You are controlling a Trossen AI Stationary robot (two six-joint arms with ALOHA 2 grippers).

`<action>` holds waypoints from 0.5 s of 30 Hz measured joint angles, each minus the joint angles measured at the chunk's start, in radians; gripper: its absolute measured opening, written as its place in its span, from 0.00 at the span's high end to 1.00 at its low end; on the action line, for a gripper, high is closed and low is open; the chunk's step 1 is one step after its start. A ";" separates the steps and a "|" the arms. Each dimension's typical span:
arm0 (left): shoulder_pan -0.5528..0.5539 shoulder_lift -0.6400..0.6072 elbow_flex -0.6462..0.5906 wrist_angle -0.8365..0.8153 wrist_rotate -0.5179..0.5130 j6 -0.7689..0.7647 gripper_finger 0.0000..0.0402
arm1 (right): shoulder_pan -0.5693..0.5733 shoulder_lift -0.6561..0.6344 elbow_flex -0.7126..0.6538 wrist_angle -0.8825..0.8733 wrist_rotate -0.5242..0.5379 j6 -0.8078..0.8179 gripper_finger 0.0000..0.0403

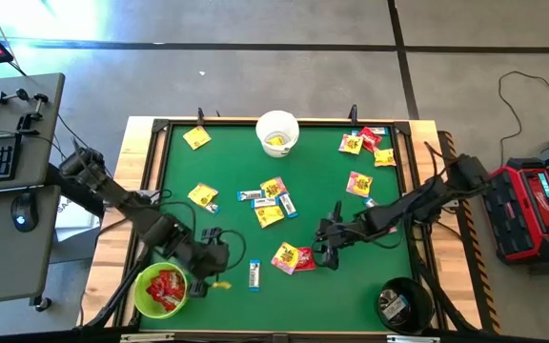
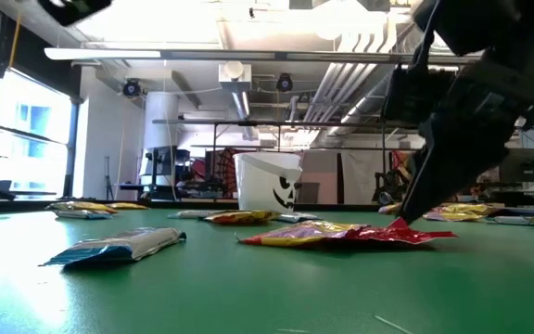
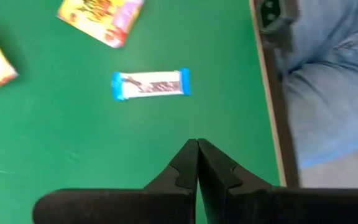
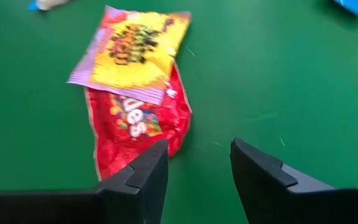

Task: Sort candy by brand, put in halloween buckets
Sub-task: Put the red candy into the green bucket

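So the right claw [image 4: 199, 168] is down low over the green felt counter [image 1: 246, 229] with its fingers spread apart and nothing between them, right next to a flat red crinkly candy packet [image 4: 135, 127] that has a yellow packet with pink trim [image 4: 132, 53] lying half on top of it. My guess is the overlap is why it's parked there: it needs to get at the red one without dragging the yellow along, so it's coming in from the exposed edge.

The left claw [image 3: 197, 163] is pinched fully closed, holding nothing, hanging just beside the lime green round plastic bucket [image 1: 143, 297], which already has a heap of red packets in it. Makes sense as the red-brand bucket. A narrow white bar with blue ends [image 3: 151, 84] lies on the felt a bit ahead of it.

The white round pail [image 1: 277, 124] sits at the far edge with something yellow inside, and the black bucket [image 1: 403, 305] is in the near right corner. Plenty of yellow packets are scattered around, so sorting looks maybe partway done.
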 joint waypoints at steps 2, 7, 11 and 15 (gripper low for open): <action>0.034 0.004 0.000 0.000 0.000 0.047 1.00 | 0.000 0.021 0.000 0.015 0.000 0.017 0.60; 0.108 0.005 0.000 0.008 0.000 0.139 1.00 | 0.000 0.060 0.000 0.081 0.000 0.018 0.62; 0.163 0.005 0.000 0.047 -0.004 0.188 1.00 | 0.000 0.066 0.000 0.096 0.000 0.021 0.69; 0.208 0.024 0.000 0.090 -0.009 0.249 1.00 | 0.000 0.067 0.000 0.096 0.000 0.019 0.82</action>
